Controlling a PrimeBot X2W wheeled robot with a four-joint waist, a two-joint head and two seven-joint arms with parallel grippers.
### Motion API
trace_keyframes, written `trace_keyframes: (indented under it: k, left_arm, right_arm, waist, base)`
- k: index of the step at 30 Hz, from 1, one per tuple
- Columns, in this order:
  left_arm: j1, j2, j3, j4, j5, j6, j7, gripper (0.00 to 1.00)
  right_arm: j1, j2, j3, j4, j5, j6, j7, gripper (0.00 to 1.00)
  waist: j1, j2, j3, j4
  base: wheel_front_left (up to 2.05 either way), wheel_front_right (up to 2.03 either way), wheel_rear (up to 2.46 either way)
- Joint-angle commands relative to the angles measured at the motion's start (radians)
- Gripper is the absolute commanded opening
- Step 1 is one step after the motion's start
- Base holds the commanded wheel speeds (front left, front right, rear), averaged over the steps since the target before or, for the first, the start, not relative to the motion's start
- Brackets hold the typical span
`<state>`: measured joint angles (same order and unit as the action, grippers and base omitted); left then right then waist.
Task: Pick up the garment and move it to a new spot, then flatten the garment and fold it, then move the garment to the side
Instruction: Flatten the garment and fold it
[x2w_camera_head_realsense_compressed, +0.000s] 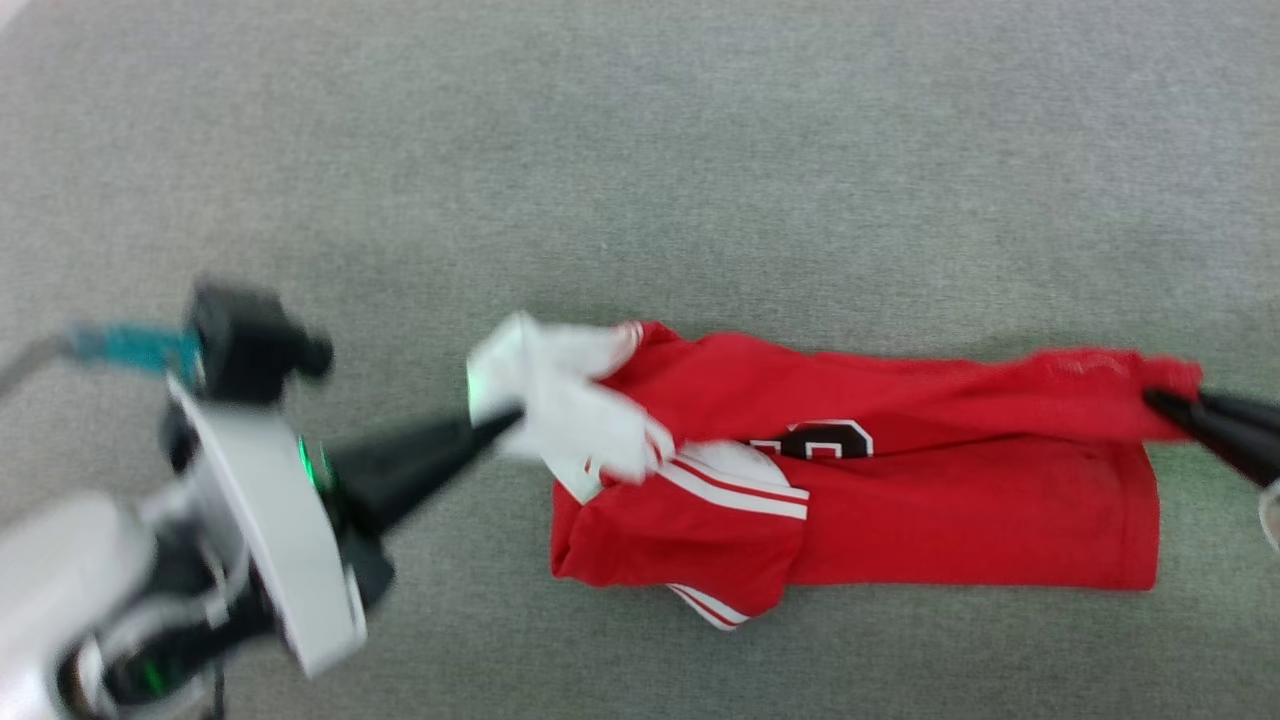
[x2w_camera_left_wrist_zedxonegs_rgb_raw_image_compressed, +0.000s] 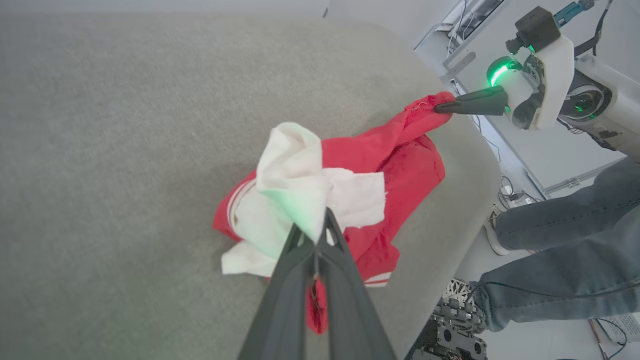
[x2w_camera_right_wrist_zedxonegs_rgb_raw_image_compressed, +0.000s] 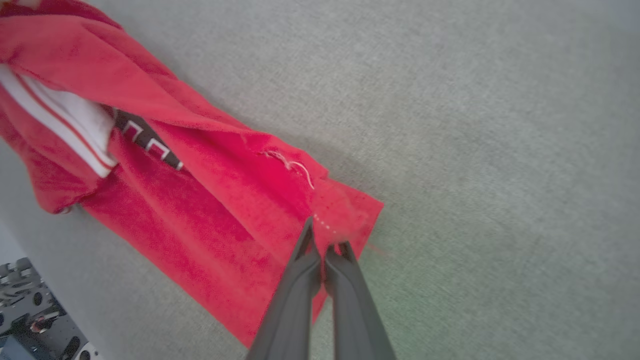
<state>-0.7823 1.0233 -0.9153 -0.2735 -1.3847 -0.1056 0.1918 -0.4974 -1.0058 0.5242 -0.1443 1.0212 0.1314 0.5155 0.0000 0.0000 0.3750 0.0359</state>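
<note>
Your left hand (x2w_camera_head_realsense_compressed: 505, 420) is clenched on the white sleeve fabric of the red sports top (x2w_camera_head_realsense_compressed: 950, 520). Your right hand (x2w_camera_head_realsense_compressed: 1160, 400) is pinched shut on a hem corner at the other end. This grip stretches the upper layer lengthwise, likely for flattening or folding, while the rest lies on the grey desk (x2w_camera_head_realsense_compressed: 700, 150).

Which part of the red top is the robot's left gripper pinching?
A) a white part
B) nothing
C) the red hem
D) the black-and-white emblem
A: the left gripper is shut on white cloth of the garment, while the right gripper pinches a red corner at the other end.
</note>
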Motion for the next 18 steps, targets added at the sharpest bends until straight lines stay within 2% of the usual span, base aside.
trace_keyframes:
  k: [1,4,8,13,18]
  left_arm:
    - [0.059,0.019,-0.014,-0.040,0.010,0.017,-0.030,0.00]
    - [0.128,0.034,-0.046,-0.078,0.023,0.035,-0.060,0.00]
    - [0.185,0.012,-0.067,-0.065,0.019,0.042,-0.108,0.00]
    - [0.183,-0.049,-0.086,0.026,0.040,0.041,-0.121,0.00]
    - [0.153,-0.108,-0.100,0.154,0.063,0.025,-0.114,0.00]
  right_arm:
    - [0.071,-0.011,-0.041,-0.019,-0.011,-0.002,-0.016,0.00]
    - [0.172,-0.008,-0.098,-0.050,-0.019,-0.002,-0.021,0.00]
    - [0.275,0.018,-0.161,-0.089,-0.036,-0.002,-0.020,0.00]
    - [0.323,0.075,-0.203,-0.086,-0.097,-0.002,-0.005,0.00]
    - [0.285,0.135,-0.196,-0.037,-0.170,-0.002,0.004,0.00]
  waist:
    - [0.0000,0.0000,0.000,0.012]
    - [0.0000,0.0000,0.008,0.021]
    - [0.0000,0.0000,0.023,0.026]
    - [0.0000,0.0000,0.046,0.028]
    - [0.0000,0.0000,0.073,0.021]
  base:
    - [0.00,0.00,0.00]
    - [0.00,0.00,0.00]
    - [0.00,0.00,0.00]
    - [0.00,0.00,0.00]
    - [0.00,0.00,0.00]
